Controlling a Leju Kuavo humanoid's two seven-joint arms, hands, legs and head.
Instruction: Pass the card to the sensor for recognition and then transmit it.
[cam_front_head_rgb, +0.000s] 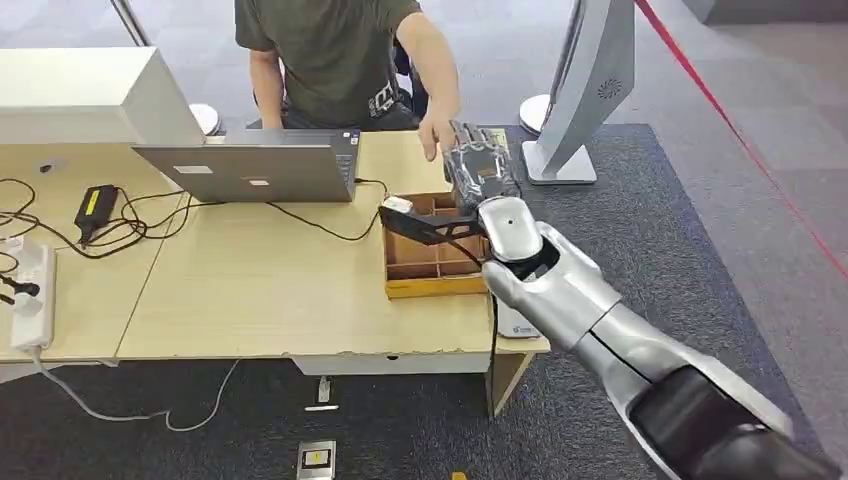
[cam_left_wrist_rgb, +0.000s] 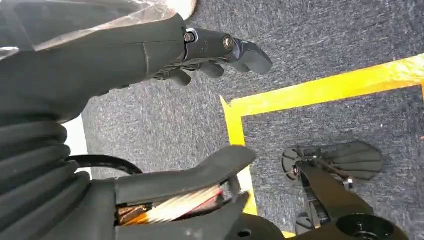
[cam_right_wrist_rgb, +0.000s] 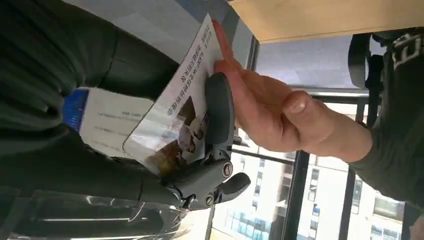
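Observation:
My right hand (cam_front_head_rgb: 482, 168) reaches over the far right end of the wooden table (cam_front_head_rgb: 250, 300). In the right wrist view it (cam_right_wrist_rgb: 210, 165) pinches a printed card (cam_right_wrist_rgb: 175, 110) with a photo and text between thumb and fingers. A person's hand (cam_right_wrist_rgb: 270, 115) touches the card's far edge with its fingertips; in the head view that hand (cam_front_head_rgb: 436, 135) sits just left of mine. My left hand (cam_left_wrist_rgb: 130, 60) hangs over grey carpet, fingers apart, holding nothing. A small white device (cam_front_head_rgb: 397, 204) lies by the box.
A wooden compartment box (cam_front_head_rgb: 430, 262) sits under my right forearm. A laptop (cam_front_head_rgb: 250, 168), cables, a charger (cam_front_head_rgb: 96, 206) and a power strip (cam_front_head_rgb: 32, 295) occupy the table's left part. A white stand (cam_front_head_rgb: 585, 95) rises at the right. The person (cam_front_head_rgb: 330, 55) sits behind the table.

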